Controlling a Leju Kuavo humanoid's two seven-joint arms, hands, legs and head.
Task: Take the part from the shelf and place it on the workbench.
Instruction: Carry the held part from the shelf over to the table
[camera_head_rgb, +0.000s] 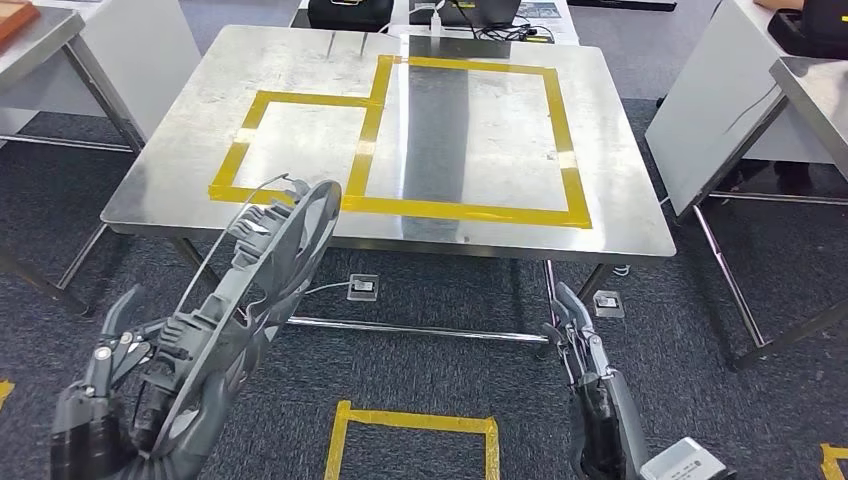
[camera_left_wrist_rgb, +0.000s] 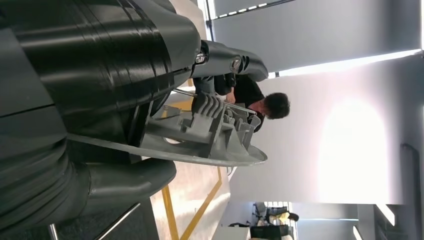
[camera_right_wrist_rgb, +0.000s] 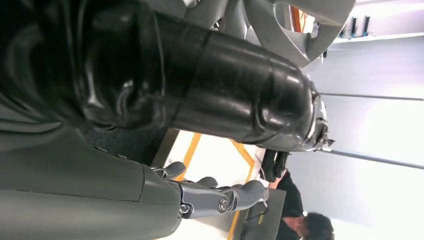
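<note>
Here left hand grips grey part; right hand empty, fingers apart.

A yellow tape square marks the dark carpet, and a person sits beyond.

Workshop: taped steel workbench

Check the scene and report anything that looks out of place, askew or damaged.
Nothing stands out. The left hand holds the grey ribbed plastic part, which looks intact, tilted above the floor short of the steel workbench. The yellow tape outlines lie flat. The right hand holds nothing.
</note>
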